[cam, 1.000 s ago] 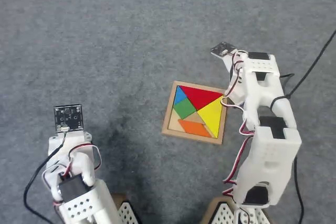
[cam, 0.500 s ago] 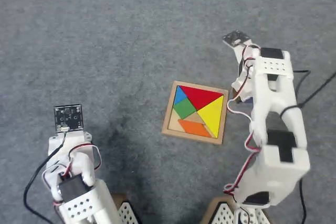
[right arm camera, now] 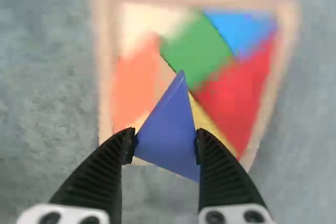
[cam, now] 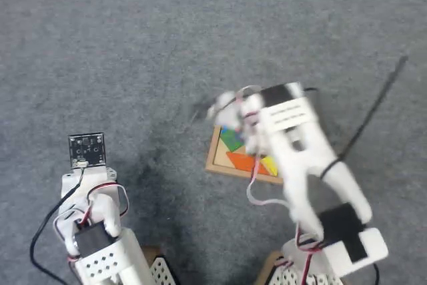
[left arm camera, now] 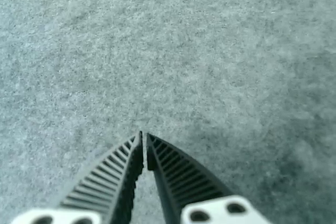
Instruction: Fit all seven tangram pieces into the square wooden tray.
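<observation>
The square wooden tray (cam: 215,161) lies mid-table; green (cam: 231,139), orange (cam: 245,162) and yellow (cam: 269,165) pieces show in it. My right arm (cam: 293,131) reaches across the tray and hides its far part. In the right wrist view my right gripper (right arm camera: 164,139) is shut on a blue-violet triangle (right arm camera: 170,129), held above the tray (right arm camera: 102,51), where orange (right arm camera: 134,85), green (right arm camera: 195,48), blue (right arm camera: 244,27) and red (right arm camera: 236,90) pieces lie. My left gripper (left arm camera: 144,141) is shut on nothing, low over bare carpet at the near left.
Grey carpet (cam: 133,65) covers the table all round the tray. My left arm (cam: 93,231) stands at the near left corner, well away from the tray. A black cable (cam: 373,108) runs off to the right behind the right arm.
My right arm has swung from the tray's right side leftward, and now reaches over the tray. The left arm has stayed still.
</observation>
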`<state>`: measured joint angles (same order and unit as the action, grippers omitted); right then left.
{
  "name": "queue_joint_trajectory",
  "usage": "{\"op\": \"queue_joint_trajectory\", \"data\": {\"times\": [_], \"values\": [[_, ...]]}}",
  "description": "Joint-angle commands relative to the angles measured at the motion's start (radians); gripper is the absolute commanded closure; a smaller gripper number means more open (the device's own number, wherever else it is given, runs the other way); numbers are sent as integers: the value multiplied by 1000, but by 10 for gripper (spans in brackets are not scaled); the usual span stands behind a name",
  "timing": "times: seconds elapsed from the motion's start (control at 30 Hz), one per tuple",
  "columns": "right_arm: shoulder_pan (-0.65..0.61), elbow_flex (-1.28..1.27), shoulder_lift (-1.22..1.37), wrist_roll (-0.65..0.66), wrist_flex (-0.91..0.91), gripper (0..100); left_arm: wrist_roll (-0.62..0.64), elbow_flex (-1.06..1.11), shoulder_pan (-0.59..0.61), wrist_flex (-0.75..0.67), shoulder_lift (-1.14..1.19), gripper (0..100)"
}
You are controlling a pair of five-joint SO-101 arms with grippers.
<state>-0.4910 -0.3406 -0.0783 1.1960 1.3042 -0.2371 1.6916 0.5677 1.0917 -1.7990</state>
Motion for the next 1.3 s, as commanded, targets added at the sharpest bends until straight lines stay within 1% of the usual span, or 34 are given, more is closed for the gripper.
{"op": "queue_joint_trajectory", "data": {"times": [0.0, 0.07, 0.17, 0.37, 0.47, 0.67, 0.83, 0.9, 1.13, 1.17, 1.2, 1.27], "values": [[-119, 6, -58, 164, -58, 988, -14, -8, -6, 2, -14, 985], [-148, 2, -58, 245, -97, 987, -14, -8, -6, 2, -14, 985], [-166, 2, -58, 371, -102, 987, -14, -8, -6, 2, -14, 985], [-185, 5, -10, 580, -102, 987, -14, -8, -6, 2, -14, 985], [-185, 12, 51, 641, -104, 964, -14, -8, -6, 2, -14, 985], [-137, 86, 137, 601, -101, 891, -14, -8, -6, 2, -14, 985], [-87, 117, 139, 486, -101, 792, -14, -8, -6, 2, -14, 985], [-70, 124, 139, 476, -101, 765, -14, -8, -6, 2, -14, 985], [-70, 137, 137, 479, -90, 757, -14, -8, -6, 2, -14, 985], [-71, 160, 137, 440, -87, 757, -14, -8, -6, 2, -14, 985], [-71, 184, 137, 373, -77, 757, -14, -8, -6, 2, -14, 985], [-74, 241, 137, 167, -61, 775, -14, -8, -6, 2, -14, 985]]}}
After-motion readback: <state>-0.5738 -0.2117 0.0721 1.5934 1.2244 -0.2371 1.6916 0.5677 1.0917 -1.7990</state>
